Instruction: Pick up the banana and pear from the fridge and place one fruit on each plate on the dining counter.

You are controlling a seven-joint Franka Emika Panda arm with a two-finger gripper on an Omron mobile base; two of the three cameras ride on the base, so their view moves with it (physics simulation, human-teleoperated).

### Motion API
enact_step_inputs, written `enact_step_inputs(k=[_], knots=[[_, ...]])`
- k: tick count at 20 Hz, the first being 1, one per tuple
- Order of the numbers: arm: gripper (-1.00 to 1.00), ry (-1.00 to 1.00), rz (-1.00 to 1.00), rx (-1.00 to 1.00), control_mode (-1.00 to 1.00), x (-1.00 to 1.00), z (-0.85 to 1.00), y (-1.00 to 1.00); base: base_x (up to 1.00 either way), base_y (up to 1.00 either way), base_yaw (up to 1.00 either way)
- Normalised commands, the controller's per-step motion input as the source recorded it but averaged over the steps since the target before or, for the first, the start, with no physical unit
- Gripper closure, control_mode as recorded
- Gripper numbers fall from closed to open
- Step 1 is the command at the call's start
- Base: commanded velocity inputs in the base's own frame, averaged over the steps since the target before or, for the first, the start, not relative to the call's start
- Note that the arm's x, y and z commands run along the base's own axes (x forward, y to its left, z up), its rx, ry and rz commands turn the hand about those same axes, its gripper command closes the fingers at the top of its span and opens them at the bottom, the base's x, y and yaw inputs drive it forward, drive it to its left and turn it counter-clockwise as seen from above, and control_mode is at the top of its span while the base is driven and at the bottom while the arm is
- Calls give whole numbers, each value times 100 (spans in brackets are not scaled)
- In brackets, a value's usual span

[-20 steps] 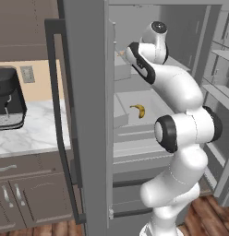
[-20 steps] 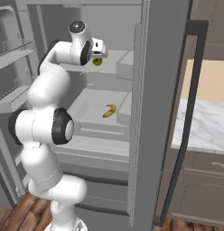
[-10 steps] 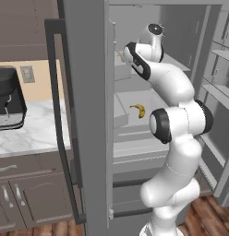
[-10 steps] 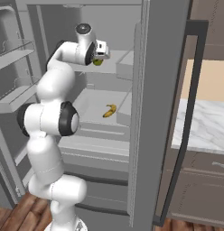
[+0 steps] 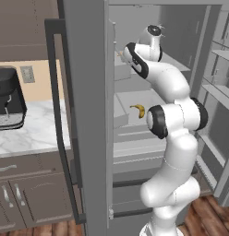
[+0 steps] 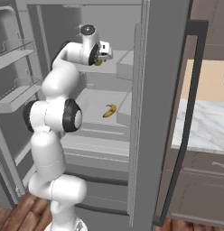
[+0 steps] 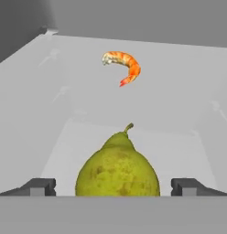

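Hand [image 7: 113,187] reached onto upper fridge [image 5: 84,92] shelf, fully open, holding nothing, fingers straddling upright pear [image 7: 117,169] for a side grasp. Shrimp [image 7: 122,65] lying behind; banana [image 5: 138,110] waiting one shelf lower.

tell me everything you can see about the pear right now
The pear is yellow-green with darker mottled speckles, rounded and wide at the bottom, narrowing to a top with a short brown stem. It stands upright on a white fridge shelf, stem up. In the hand view it sits between the two fingertips of the open gripper, with a gap at each side, so nothing grips it. A curled orange shrimp lies farther back on the same shelf, apart from it.
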Motion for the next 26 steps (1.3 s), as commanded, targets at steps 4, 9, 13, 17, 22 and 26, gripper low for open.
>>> enact_step_inputs(k=[4,9,13,17,22,26], knots=[[-100,4,0,0,-100,30,-11,0,0,0,0],[-100,6,0,0,-100,-7,-1,0,0,0,0],[-100,5,0,0,-100,-4,-6,0,0,0,0],[-100,4,0,0,-100,0,-18,0,0,0,0],[-100,2,0,0,-100,4,-29,6,0,0,0],[100,0,0,0,-100,13,-27,12,0,0,0]])
